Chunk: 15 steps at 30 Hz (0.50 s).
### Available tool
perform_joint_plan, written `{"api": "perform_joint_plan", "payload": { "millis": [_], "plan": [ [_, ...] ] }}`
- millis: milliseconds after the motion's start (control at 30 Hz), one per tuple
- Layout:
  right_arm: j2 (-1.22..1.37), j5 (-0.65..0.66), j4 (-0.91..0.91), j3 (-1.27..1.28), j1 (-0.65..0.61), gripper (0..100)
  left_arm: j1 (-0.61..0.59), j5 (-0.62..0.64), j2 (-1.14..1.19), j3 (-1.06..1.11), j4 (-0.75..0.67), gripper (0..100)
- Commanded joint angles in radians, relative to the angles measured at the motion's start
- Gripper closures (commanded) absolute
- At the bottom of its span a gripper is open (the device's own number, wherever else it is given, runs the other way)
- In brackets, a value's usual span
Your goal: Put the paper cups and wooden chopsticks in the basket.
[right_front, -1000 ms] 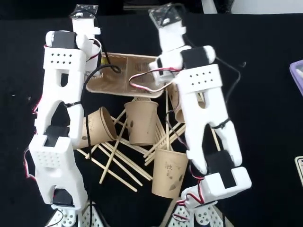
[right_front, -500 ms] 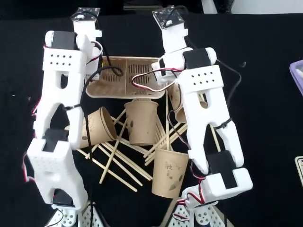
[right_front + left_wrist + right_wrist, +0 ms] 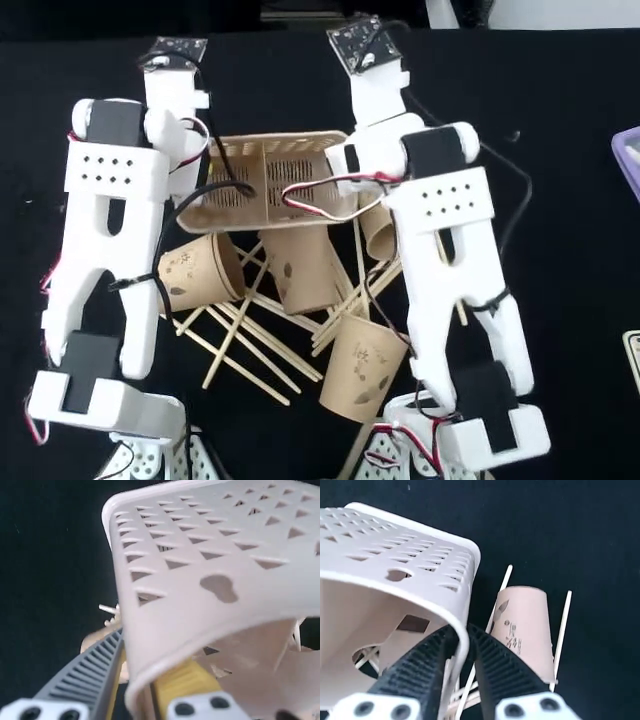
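Grips the tilted basket by its rim, left claw and right claw both clamped on its wall, with four paper cups and wooden chopsticks strewn on the table beneath and beside the basket, seemingly none loaded yet.

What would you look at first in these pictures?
First, the pale slotted basket at the far side of the black table. It is gripped by its rim at both ends, by the left gripper and the right gripper. Just in front of it is a messy heap of brown paper cups lying on their sides over scattered wooden chopsticks.
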Motion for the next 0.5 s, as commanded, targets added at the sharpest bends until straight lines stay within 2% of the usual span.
{"api": "perform_joint_plan", "payload": {
  "millis": [0,233,333,467],
  "plan": [
    [-0.062,0.002,-0.153,0.058,0.055,98.8,-0.016,-0.014,-0.048,-0.013,-0.066,93],
    [-0.045,0.003,-0.281,0.035,0.048,98.8,-0.018,-0.008,-0.043,0.002,-0.190,89],
    [0.021,0.002,-0.281,-0.018,0.031,98.8,-0.018,0.052,0.003,0.025,-0.222,89],
    [0.140,0.002,-0.226,-0.125,0.026,98.8,-0.048,0.071,0.091,0.001,-0.239,89]
  ]
}}
